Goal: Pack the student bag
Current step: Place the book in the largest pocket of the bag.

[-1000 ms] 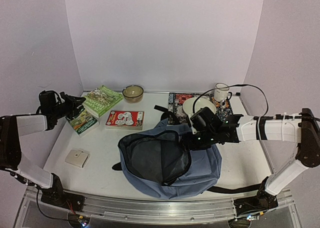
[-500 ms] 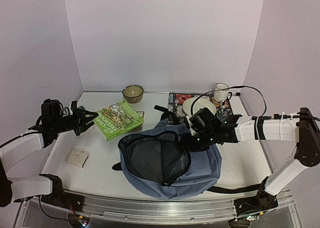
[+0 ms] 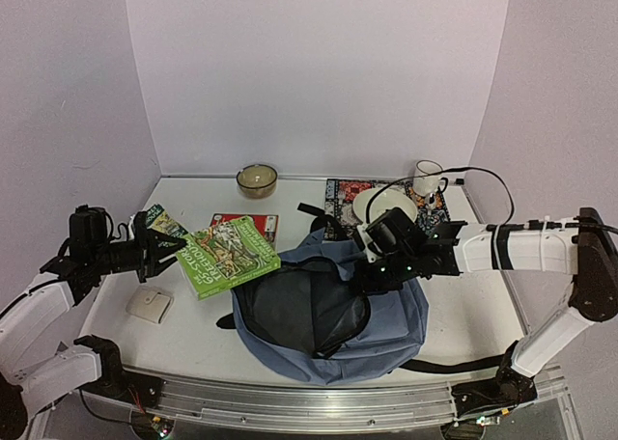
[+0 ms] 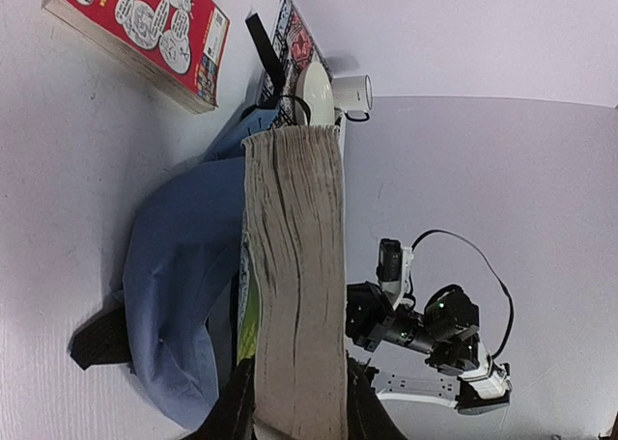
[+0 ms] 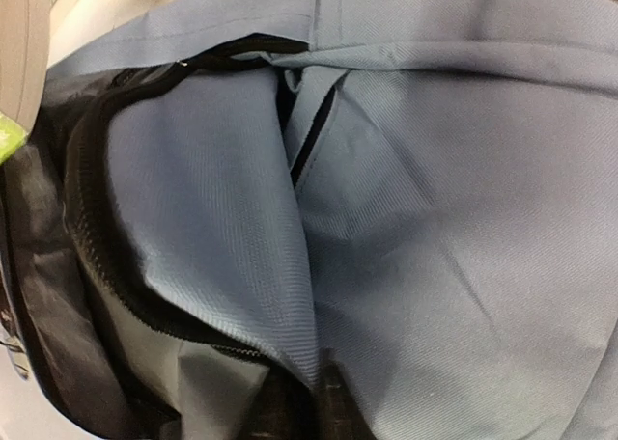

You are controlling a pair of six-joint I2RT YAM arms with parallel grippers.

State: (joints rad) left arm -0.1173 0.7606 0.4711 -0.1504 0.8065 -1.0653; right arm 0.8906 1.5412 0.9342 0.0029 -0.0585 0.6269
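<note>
Swung in from the far left of the table (image 3: 483,295), the green book (image 3: 227,257) now hangs level in the air with its right corner just over the left rim of the bag (image 3: 396,310); a second ago it sat on a stack by the wall. The left claw (image 3: 162,251) has come with it and is closed on the book's page-edge end, fingers pressing both covers so the thick block of pages stays flat and can slide in edge first.

The bag lies near the front middle of the table, zip undone, its dark lining showing through a wide mouth that faces left, toward the book. The right claw (image 3: 372,271) has stayed closed since then. In its wrist view a fold of blue cloth runs down between the fingers, so it looks pinched shut on the right lip of the opening. That hold seems meant to keep the soft top flap lifted so the mouth does not sag shut.

A red book (image 3: 246,224) and another paperback (image 3: 159,218) wait on the table behind. Packing is at its start; the lining looks empty. Next the book likely needs tilting down into the mouth, and its corner could snag on the zip.
</note>
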